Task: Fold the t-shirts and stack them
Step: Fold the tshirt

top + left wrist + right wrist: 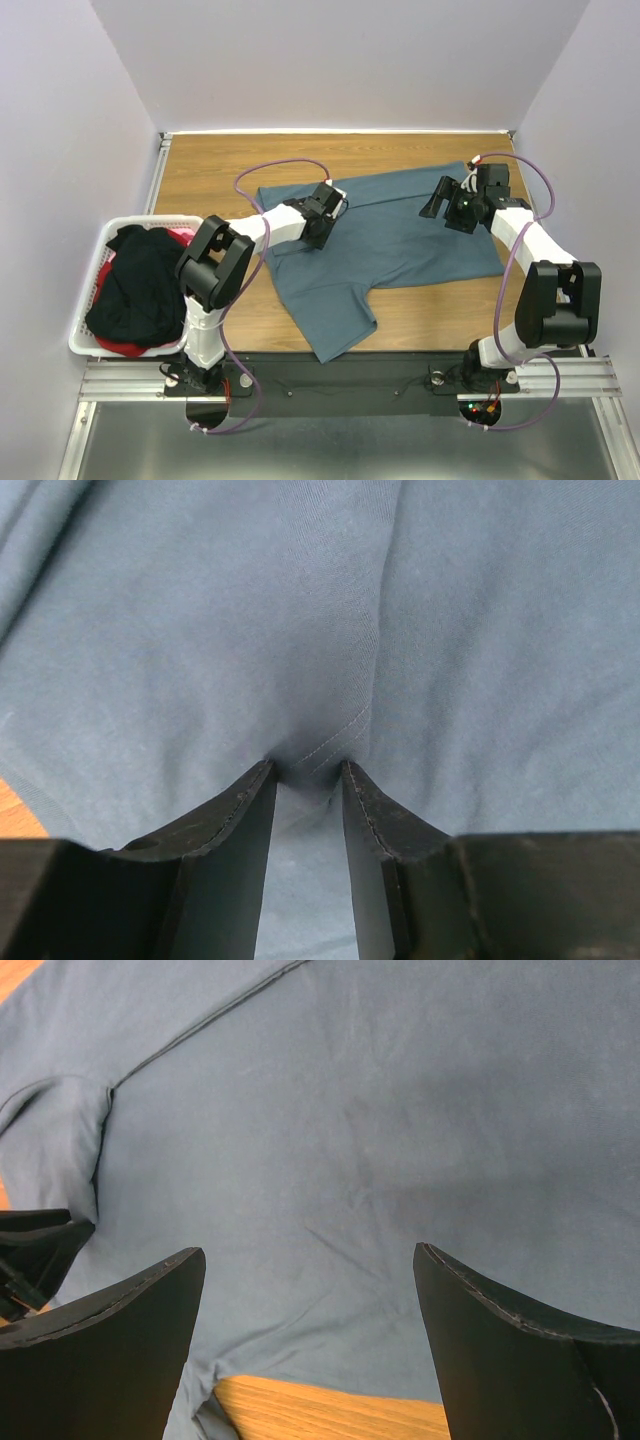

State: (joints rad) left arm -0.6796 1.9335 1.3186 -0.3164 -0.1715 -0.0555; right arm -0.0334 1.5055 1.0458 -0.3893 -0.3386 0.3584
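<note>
Pinched almost shut, the left gripper (pixel 308 770) has a small ridge of cloth caught between its tips, with a stitched hem showing just ahead of them. It works left of the worktop's middle, to the right of the white lattice basket (pixel 82 318) hanging off the left edge, where a black t-shirt (pixel 140 285) lies heaped over a red-pink one (pixel 125 348). The blue-grey t-shirt (pixel 400 240) it holds is spread mostly flat from the middle toward the right edge, and one flap runs down to the near edge. Further right, the right gripper (pixel 308 1252) hangs over the far-right part of that shirt with its fingers wide apart and nothing between them.

To my eye the worry is that thin pinch. With so little cloth held, a pull could let it slide out, or lift only the top layer. With one side held and the other free, any lift or drag from the left would probably skew the shirt and rumple it rather than give a clean crease. The flap at the near edge could also trail or catch.
</note>
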